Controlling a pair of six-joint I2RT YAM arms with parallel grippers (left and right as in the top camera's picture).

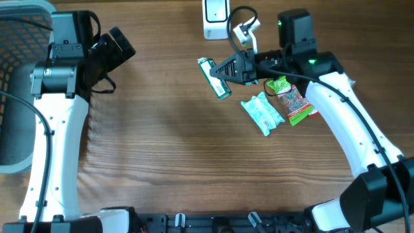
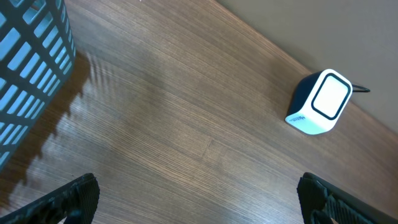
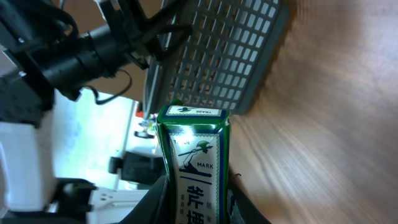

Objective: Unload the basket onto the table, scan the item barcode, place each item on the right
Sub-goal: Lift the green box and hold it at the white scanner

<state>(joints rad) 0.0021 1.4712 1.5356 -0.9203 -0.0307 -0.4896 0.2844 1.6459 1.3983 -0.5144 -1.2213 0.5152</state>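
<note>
Green carton [image 3: 193, 143] looks light, stiff and slick; the right hand [image 3: 194, 202] pinches its lower end near the scanner [image 1: 215, 18]. Left hand [image 2: 199, 205] stands spread.

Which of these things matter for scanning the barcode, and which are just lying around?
In use: green box, held by the right gripper; white scanner.
Lying about: pale green packet; red-and-green snack bag; grey basket; open left gripper.

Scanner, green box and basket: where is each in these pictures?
scanner [image 2: 328, 98], left wrist view, on its front window.
green box [image 3: 194, 168], right wrist view, on its printed face.
basket [image 2: 34, 56], left wrist view, on its latticed wall.
</note>
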